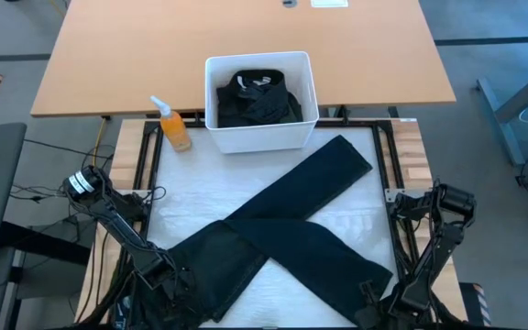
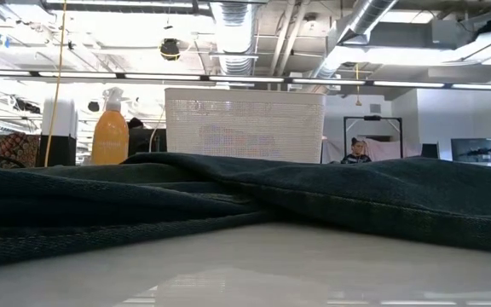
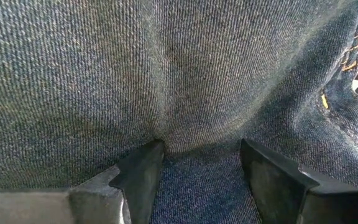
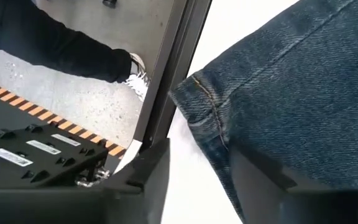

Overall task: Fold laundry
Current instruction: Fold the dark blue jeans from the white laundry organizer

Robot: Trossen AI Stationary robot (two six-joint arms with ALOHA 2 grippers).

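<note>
Jeans lie on the white table, legs crossed in an X, one leg reaching toward the bin. More dark laundry sits inside the bin; spray bottle just beside it. Left gripper at the near-left end of the jeans, fingers spread with denim bunched between them. Right gripper at the near-right hem, fingers apart straddling the hem edge, not clamped. A person's shoe shows on the floor past the table frame.

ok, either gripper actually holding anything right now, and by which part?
The left gripper has its fingers spread around a fold of the dark jeans; a firm grip cannot be told. The right gripper sits at the leg hem, opening to grasp it, not holding it yet.
</note>
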